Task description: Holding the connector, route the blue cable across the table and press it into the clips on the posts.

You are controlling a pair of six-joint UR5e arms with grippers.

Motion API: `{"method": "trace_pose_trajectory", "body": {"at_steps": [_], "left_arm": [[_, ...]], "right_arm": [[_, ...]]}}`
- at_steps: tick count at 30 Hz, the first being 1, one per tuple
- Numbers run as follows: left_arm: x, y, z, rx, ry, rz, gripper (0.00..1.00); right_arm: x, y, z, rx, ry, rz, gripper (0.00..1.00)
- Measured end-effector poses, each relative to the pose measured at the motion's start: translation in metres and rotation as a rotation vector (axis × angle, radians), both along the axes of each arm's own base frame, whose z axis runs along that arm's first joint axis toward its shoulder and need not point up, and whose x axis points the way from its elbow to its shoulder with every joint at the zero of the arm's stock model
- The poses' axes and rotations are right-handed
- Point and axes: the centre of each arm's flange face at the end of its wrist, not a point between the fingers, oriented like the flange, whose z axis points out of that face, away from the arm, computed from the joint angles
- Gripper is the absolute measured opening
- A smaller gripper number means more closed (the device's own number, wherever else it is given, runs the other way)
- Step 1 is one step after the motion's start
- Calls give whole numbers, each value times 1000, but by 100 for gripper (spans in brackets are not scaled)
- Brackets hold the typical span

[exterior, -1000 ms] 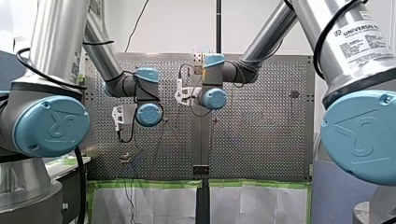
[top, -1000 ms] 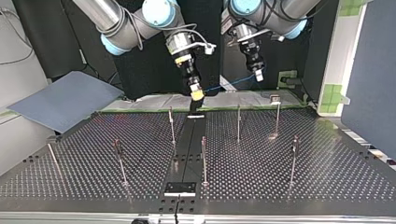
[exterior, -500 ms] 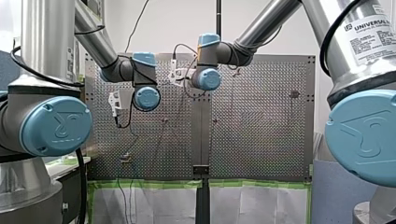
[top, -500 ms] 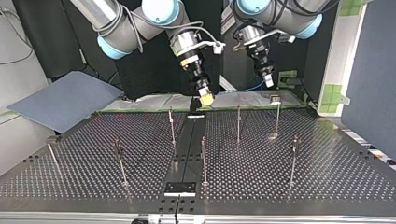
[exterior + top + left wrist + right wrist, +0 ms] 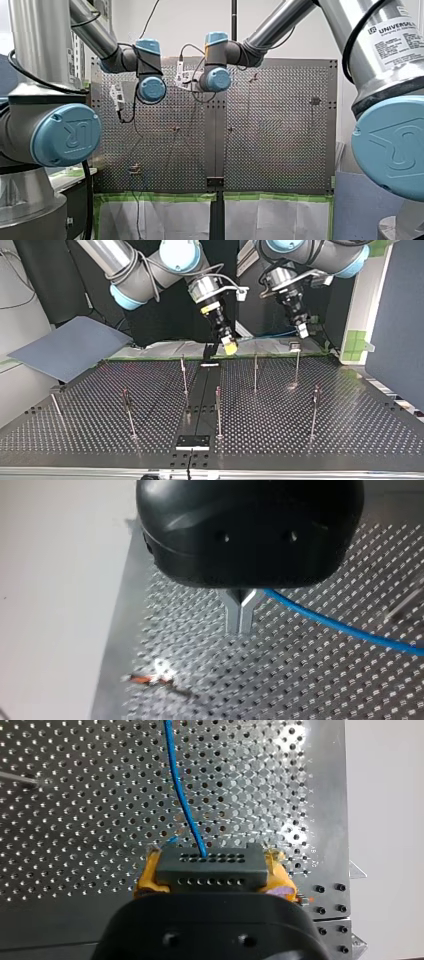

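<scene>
At right pincer (image 5: 212, 876): connector (image 5: 210, 868) w/ blue cable (image 5: 182, 802).

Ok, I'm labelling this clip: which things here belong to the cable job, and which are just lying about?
Job: blue cable; connector held in my right gripper; my left gripper on the cable; posts; perforated table.
Lying about: grey sheet beside the table; green tape.
</scene>
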Motion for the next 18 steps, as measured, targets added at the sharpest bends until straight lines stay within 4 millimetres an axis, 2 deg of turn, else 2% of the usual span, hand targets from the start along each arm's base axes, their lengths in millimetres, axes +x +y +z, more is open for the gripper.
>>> {"method": "trace_pose_trajectory", "body": {"at_steps": [7, 12, 18], "left_arm": [[4, 19, 29, -15, -45, 12, 0], [11, 29, 54, -29, -108, 7, 0], [26, 29, 56, -23, -111, -25, 0]], "right_arm": [[7, -8, 19, 20, -9, 24, 0], [16, -11, 17, 44, 6, 48, 0], [24, -17, 23, 68, 16, 54, 0]]}}
